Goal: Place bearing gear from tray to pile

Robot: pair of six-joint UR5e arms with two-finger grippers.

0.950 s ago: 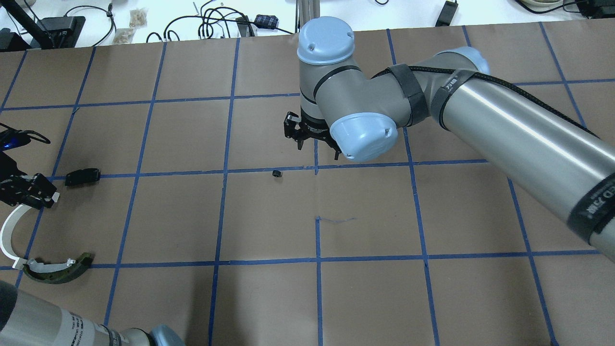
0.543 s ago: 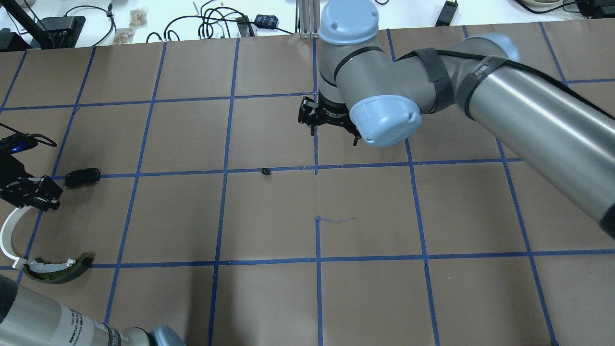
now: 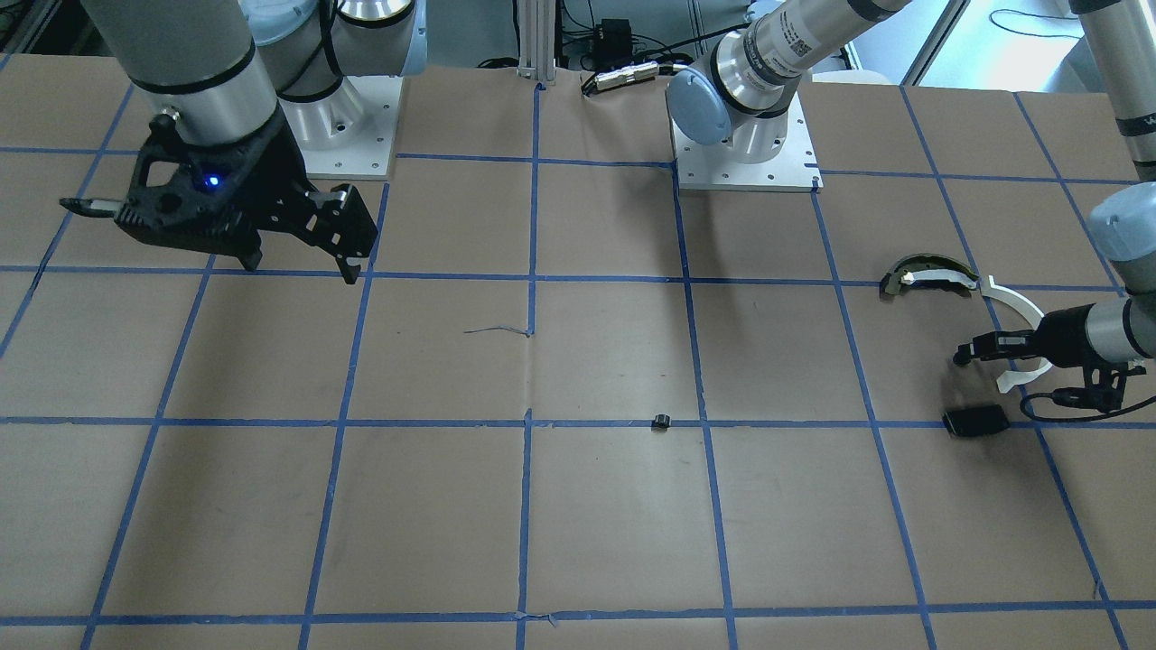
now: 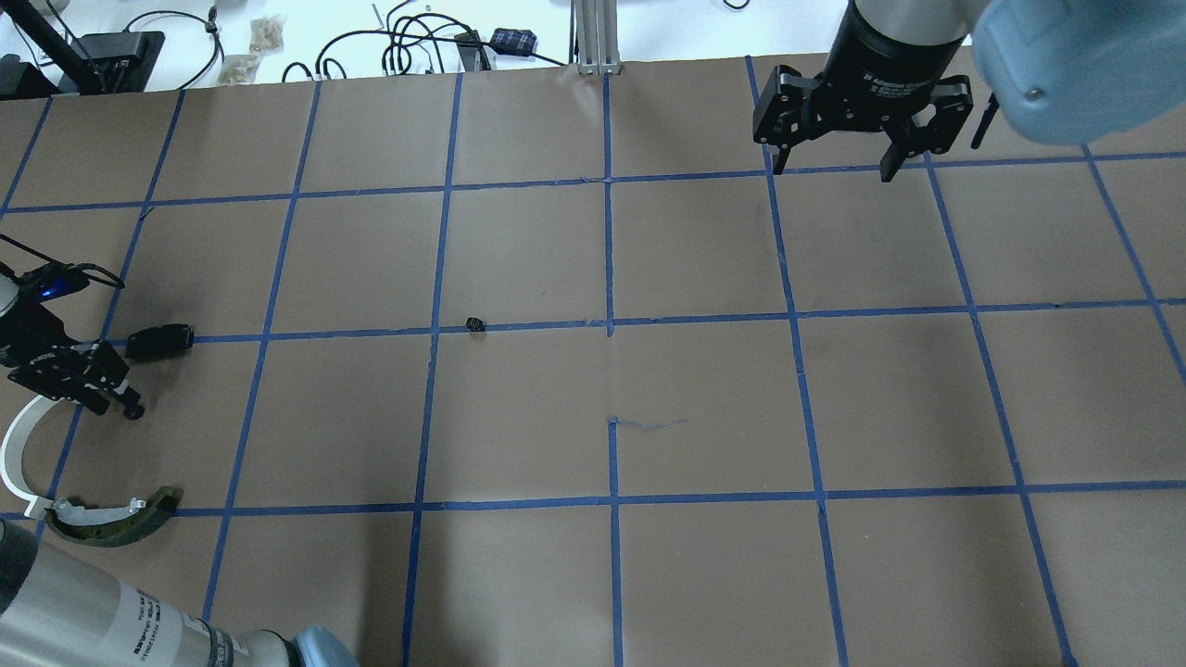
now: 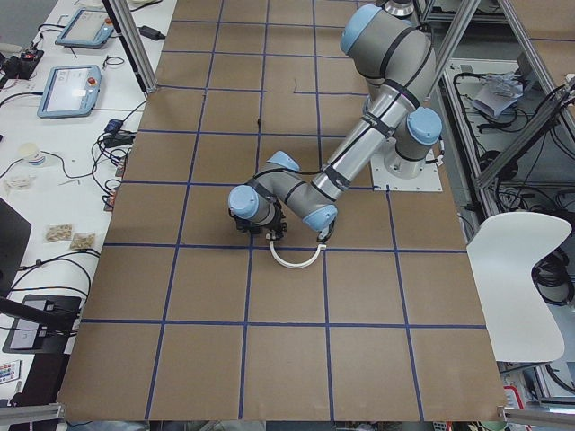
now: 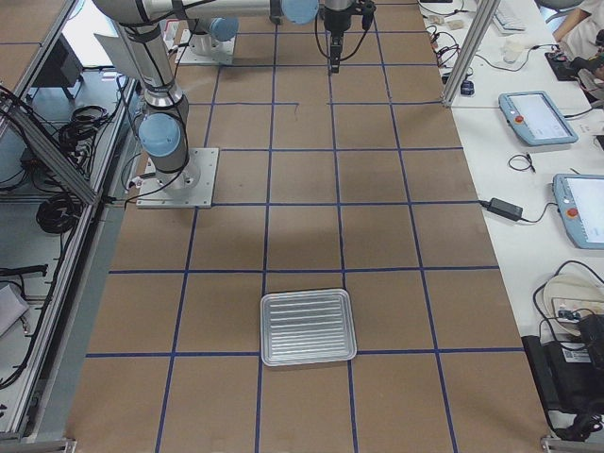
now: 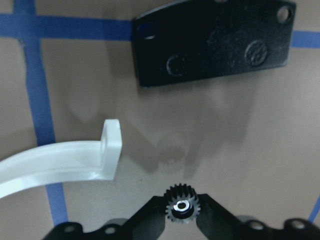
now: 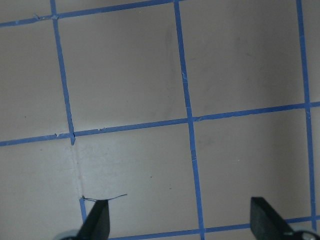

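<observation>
My left gripper (image 7: 182, 220) is shut on a small black toothed bearing gear (image 7: 182, 208), held just above the paper. Around it lies the pile: a white half-ring strip (image 7: 60, 162), a flat black plate (image 7: 212, 42) and, in the overhead view, an olive-and-white curved piece (image 4: 111, 519). There the left gripper (image 4: 128, 406) sits between the black plate (image 4: 159, 342) and the white strip (image 4: 11, 454). My right gripper (image 4: 831, 171) is open and empty, high over the far right of the table. A silver tray (image 6: 307, 327) shows in the exterior right view.
A second small black part (image 4: 475, 324) lies alone on a blue tape line near the table's middle, also in the front-facing view (image 3: 662, 421). Cables and boxes lie beyond the far edge (image 4: 417, 42). The arm bases stand on plates (image 3: 745, 153).
The right arm has swung away to the far right, gripper open. The small black part has moved left along the tape line. The left gripper has shifted slightly toward the robot.
</observation>
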